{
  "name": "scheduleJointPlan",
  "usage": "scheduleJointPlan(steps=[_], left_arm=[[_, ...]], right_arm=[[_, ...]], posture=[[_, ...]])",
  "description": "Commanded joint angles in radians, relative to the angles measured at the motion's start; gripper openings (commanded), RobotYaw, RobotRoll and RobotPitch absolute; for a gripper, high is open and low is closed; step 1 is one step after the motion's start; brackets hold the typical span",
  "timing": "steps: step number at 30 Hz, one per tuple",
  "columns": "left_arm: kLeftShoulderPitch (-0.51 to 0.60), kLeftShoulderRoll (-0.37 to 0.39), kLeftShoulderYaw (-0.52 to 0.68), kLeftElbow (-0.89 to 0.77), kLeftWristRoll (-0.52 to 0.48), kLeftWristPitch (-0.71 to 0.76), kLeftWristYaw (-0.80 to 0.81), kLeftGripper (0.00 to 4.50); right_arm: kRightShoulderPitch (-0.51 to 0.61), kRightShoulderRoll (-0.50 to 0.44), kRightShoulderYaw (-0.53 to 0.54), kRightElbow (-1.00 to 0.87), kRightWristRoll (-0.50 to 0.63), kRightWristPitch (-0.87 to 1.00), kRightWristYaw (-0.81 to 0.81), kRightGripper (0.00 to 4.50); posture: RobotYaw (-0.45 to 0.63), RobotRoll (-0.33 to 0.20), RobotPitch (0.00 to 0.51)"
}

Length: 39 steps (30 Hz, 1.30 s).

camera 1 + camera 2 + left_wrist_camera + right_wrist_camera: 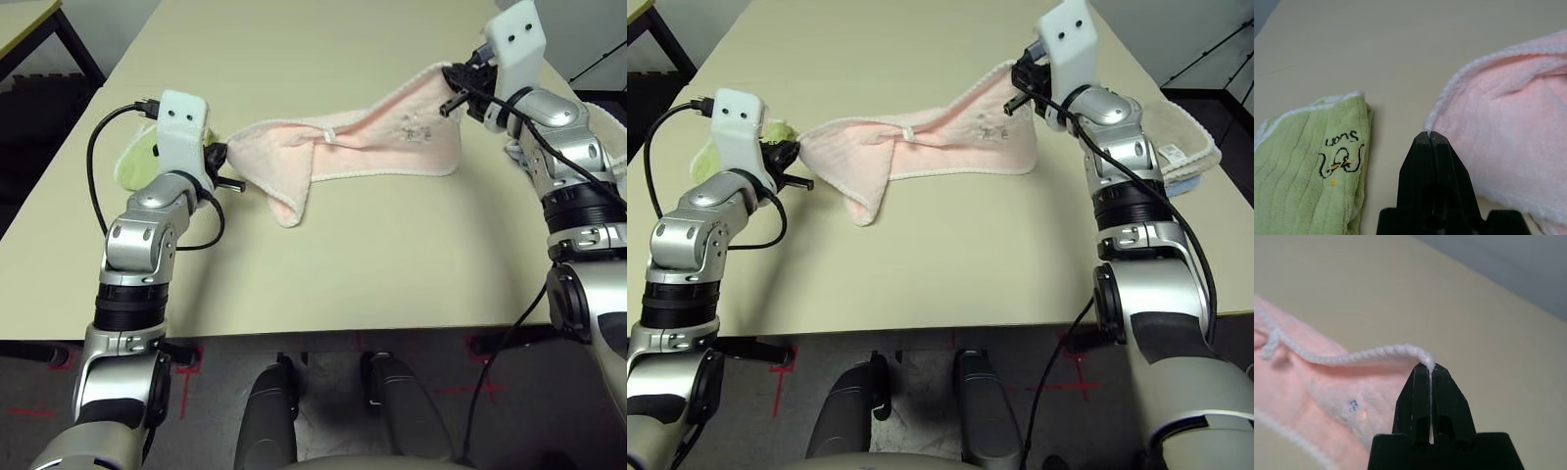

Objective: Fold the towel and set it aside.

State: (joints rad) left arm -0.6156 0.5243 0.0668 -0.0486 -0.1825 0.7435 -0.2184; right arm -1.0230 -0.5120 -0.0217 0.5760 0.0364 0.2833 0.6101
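- Left eye view: pink towel [372,142] hung stretched above counter [343,264] between both grippers.
- Left gripper [1429,139] and right gripper [1429,368] jaws each clamped a towel corner.

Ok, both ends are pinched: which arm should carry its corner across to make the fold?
Probably the right: the right end effector holds the pink towel raised, while the left end effector sits low beside the green towel.

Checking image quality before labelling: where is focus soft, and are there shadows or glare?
Right wrist view: right gripper and table behind look soft. Left wrist view: green towel embroidery crisp. Left eye view: the towel casts a faint shadow; no glare.
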Motion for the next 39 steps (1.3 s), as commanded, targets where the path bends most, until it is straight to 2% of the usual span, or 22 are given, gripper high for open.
scheduleJointPlan(steps=[1, 9, 13, 18, 25, 30, 39], left_arm=[[0.016, 0.035, -0.019, -0.024, 0.017, -0.001, -0.056, 0.04], [-0.013, 0.105, -0.01, -0.04, -0.009, 0.037, -0.171, 0.04], [-0.068, 0.134, -0.014, -0.006, -0.02, 0.059, -0.228, 0.04], [-0.121, 0.189, -0.1, 0.095, 0.034, 0.031, -0.318, 0.04], [-0.147, 0.242, -0.205, 0.143, 0.05, 0.032, -0.495, 0.04], [-0.194, 0.226, -0.2, 0.225, 0.098, 0.0, -0.458, 0.04], [-0.219, 0.201, -0.161, 0.271, 0.163, -0.046, -0.35, 0.04]], right_arm=[[0.034, -0.032, -0.014, -0.111, 0.065, 0.133, 0.085, 0.0], [0.067, -0.058, -0.051, -0.293, 0.231, 0.444, 0.196, 0.0], [0.047, -0.059, -0.037, -0.286, 0.258, 0.557, 0.189, 0.0], [-0.007, -0.042, 0.023, -0.146, 0.185, 0.527, 0.136, 0.0], [-0.016, -0.059, 0.08, -0.136, 0.2, 0.551, 0.262, 0.0], [-0.018, -0.032, 0.091, -0.132, 0.188, 0.507, 0.276, 0.0], [-0.086, 0.105, 0.096, 0.031, 0.138, 0.344, 0.215, 0.0]], posture=[[-0.15, 0.0, 0.194], [-0.15, 0.0, 0.194], [-0.15, 0.0, 0.197], [-0.15, 0.0, 0.197], [-0.14, 0.0, 0.19], [-0.15, 0.0, 0.187], [-0.11, 0.0, 0.179]])
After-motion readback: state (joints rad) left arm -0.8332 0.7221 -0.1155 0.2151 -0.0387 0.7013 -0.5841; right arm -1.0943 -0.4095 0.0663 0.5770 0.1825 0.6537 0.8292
